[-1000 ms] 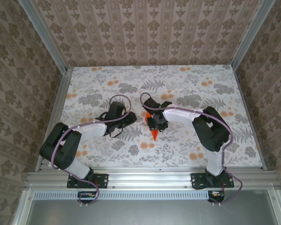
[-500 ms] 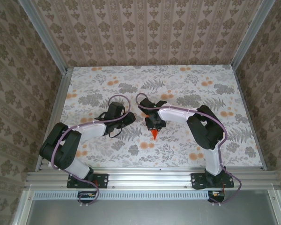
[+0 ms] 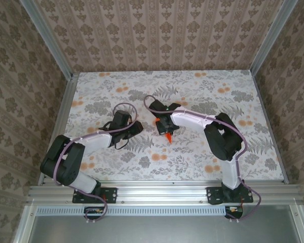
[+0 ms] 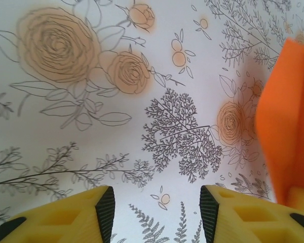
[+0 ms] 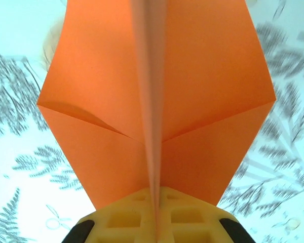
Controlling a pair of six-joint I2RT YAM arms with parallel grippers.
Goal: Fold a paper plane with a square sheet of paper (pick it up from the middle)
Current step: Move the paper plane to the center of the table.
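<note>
Paper plane (image 5: 157, 101): wings folded, centre crease pinched in right end effector (image 5: 154, 215), jaws closed, above the middle of the bench (image 3: 202, 86). Left end effector (image 4: 157, 202) half open, empty, just beside it. Step, judged: final creasing. Next: lower the plane and release it without crushing.

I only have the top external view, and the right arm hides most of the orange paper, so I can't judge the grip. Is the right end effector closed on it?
Observer: Yes. In the right wrist view the right end effector is shut on the bright orange folded paper plane, pinching its centre crease.
Operator: How is the paper shaped there?
Observer: It spreads to both sides of the crease, with a diagonal fold line running out to each side corner.
Operator: And the left end effector?
Observer: The left end effector is open, with bare flower-printed table surface between its yellow fingers.
</note>
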